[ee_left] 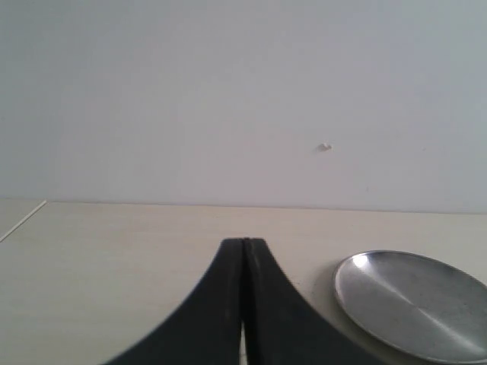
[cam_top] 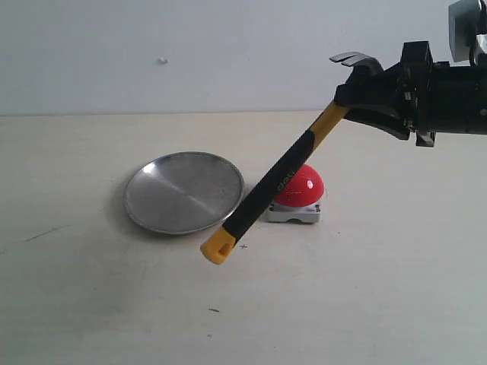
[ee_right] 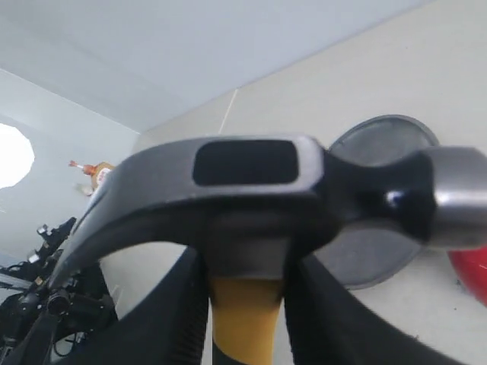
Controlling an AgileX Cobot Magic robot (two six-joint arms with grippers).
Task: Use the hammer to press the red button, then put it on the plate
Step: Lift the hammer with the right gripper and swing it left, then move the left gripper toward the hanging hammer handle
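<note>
My right gripper [cam_top: 367, 103] is shut on the hammer [cam_top: 281, 179] just below its dark head, high at the right. The handle slants down to the left, crossing in front of the red button [cam_top: 309, 186], and its yellow looped end hangs just above the table beside the plate [cam_top: 183, 192]. In the right wrist view the hammer head [ee_right: 243, 190] fills the frame, with the yellow neck between my fingers [ee_right: 245, 304], the plate [ee_right: 380, 137] behind it and a sliver of the red button [ee_right: 472, 272]. My left gripper [ee_left: 243, 245] is shut on nothing, well above the table near the plate [ee_left: 415, 304].
The button sits on a small grey square base [cam_top: 295, 214] just right of the plate. The pale tabletop [cam_top: 91, 304] runs back to a white wall. The left arm does not show in the exterior view.
</note>
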